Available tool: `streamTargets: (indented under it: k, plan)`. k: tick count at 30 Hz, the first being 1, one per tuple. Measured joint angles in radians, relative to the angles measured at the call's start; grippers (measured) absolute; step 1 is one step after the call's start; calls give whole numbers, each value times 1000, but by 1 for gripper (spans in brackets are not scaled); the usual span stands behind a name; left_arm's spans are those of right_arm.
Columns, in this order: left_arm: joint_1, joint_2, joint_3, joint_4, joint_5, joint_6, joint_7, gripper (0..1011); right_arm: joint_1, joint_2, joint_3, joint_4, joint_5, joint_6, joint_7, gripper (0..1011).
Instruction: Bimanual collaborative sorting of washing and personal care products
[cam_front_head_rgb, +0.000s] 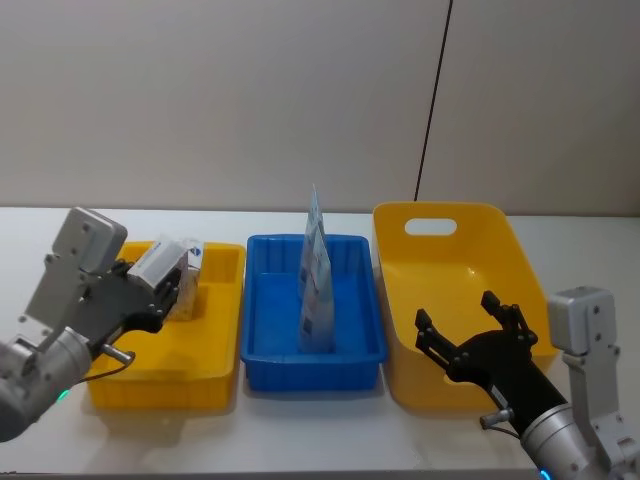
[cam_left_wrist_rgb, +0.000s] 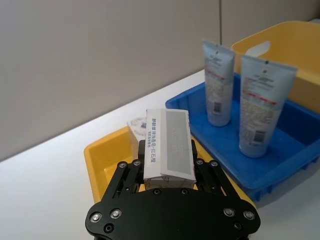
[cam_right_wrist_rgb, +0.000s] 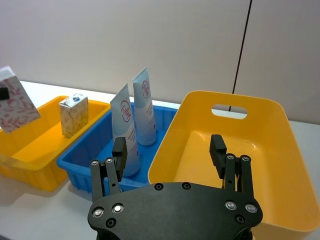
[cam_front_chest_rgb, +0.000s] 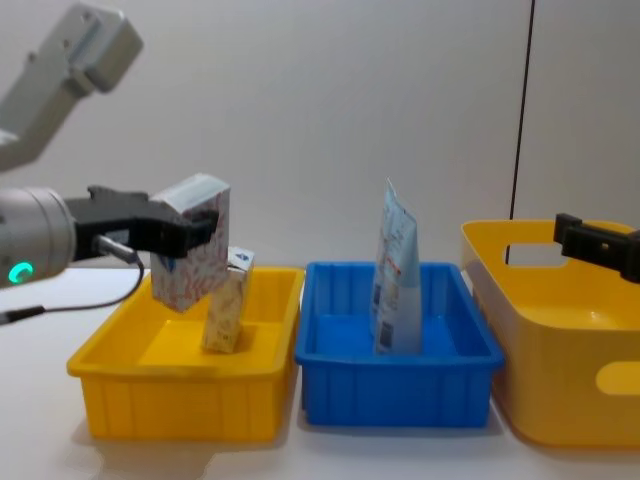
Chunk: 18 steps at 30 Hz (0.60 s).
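Observation:
My left gripper (cam_front_head_rgb: 168, 282) is shut on a white box with red-orange floral print (cam_front_head_rgb: 160, 262), held tilted above the left yellow bin (cam_front_head_rgb: 150, 385); the left wrist view shows the box (cam_left_wrist_rgb: 167, 145) clamped between the black fingers. A narrow cream carton (cam_front_chest_rgb: 228, 310) stands upright in that bin, just behind the box. Two tall light-blue squeeze tubes stand in the blue bin (cam_front_head_rgb: 262, 350). My right gripper (cam_front_head_rgb: 465, 325) hovers open and empty over the large yellow bin (cam_front_head_rgb: 500, 235).
The three bins stand side by side on a white table (cam_front_head_rgb: 30, 225) close to its front edge. A plain wall with a dark vertical seam (cam_front_head_rgb: 432, 100) rises behind. The large yellow bin's floor (cam_right_wrist_rgb: 200, 145) is bare.

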Motion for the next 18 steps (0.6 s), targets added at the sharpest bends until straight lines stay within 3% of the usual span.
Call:
streamTargets:
  k: [8,16,18]
  plan:
    - [30,66,-17,-82,-35,-29,-92,380,0,0,0,0,0,0,0,1002]
    - [61,147,-37,-159,-104,-63,-221,380,0,0,0,0,0,0,0,1002]
    - [62,151,-38,-162,-110,-66,-232,380,0,0,0,0,0,0,0,1002]
